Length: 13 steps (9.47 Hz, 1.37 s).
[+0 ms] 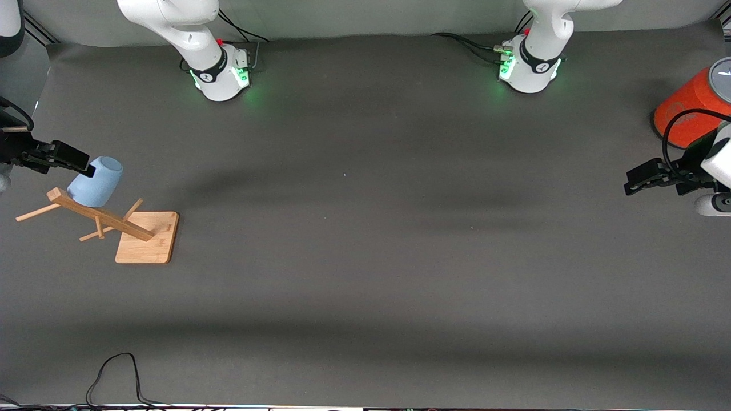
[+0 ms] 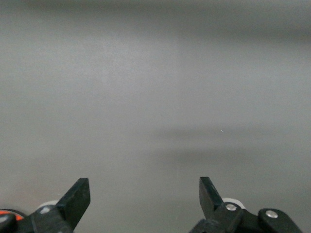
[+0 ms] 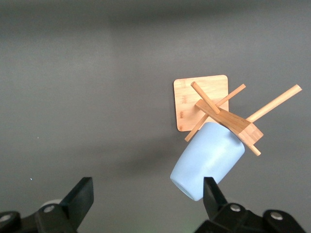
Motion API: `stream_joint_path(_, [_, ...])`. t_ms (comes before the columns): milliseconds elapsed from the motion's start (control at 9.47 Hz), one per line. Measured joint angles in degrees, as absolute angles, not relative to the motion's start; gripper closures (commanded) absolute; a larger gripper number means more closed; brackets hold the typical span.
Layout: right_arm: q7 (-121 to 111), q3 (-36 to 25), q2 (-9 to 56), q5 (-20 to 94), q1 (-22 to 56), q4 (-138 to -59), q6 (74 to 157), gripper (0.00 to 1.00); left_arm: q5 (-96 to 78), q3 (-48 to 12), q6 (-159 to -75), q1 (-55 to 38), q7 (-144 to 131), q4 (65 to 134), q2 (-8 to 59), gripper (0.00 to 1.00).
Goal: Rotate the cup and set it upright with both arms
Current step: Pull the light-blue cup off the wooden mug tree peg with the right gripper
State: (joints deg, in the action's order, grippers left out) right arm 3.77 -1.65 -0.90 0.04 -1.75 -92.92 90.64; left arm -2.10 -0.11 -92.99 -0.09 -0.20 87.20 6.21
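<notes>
The cup (image 1: pixel 96 181) hangs mouth-down on a peg of a wooden rack (image 1: pixel 145 237), at about 9 o'clock on the table as the front view shows it, toward the right arm's end. It sits tilted, closed bottom up and angled toward the robots' bases.

The step in hand looks like the approach to the first grasp: nothing is held yet. The right gripper (image 1: pixel 80 162) hovers high above the cup, its jaws spread wide; in the right wrist view one finger (image 3: pixel 214 194) overlaps the cup's (image 3: pixel 209 158) bottom edge while the other stands well clear. The next move likely calls for centring the cup between those fingers, closing on its wall, then sliding it off along the peg's line rather than straight up, so the rim does not catch.

The left gripper (image 1: pixel 642 178) waits at about 3 o'clock, over the table at the left arm's end, jaws also spread, empty. It will probably take the cup for the turn upright.

An orange cylinder (image 1: pixel 688 108) stands by the left gripper, near the table's edge; the left arm's cable loops in front of it. The rack's other pegs (image 1: pixel 37 213) stick out close under the cup and could snag a finger.
</notes>
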Motion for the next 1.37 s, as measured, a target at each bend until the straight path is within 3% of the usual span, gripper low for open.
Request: stream_joint_path(1373, [3.77, -3.03, -0.59, -0.01, -1.73, -93.41, 90.62, 0.00, -3.27, -0.39, -90.83, 4.58, 0.08, 87.16, 6.10, 0.00])
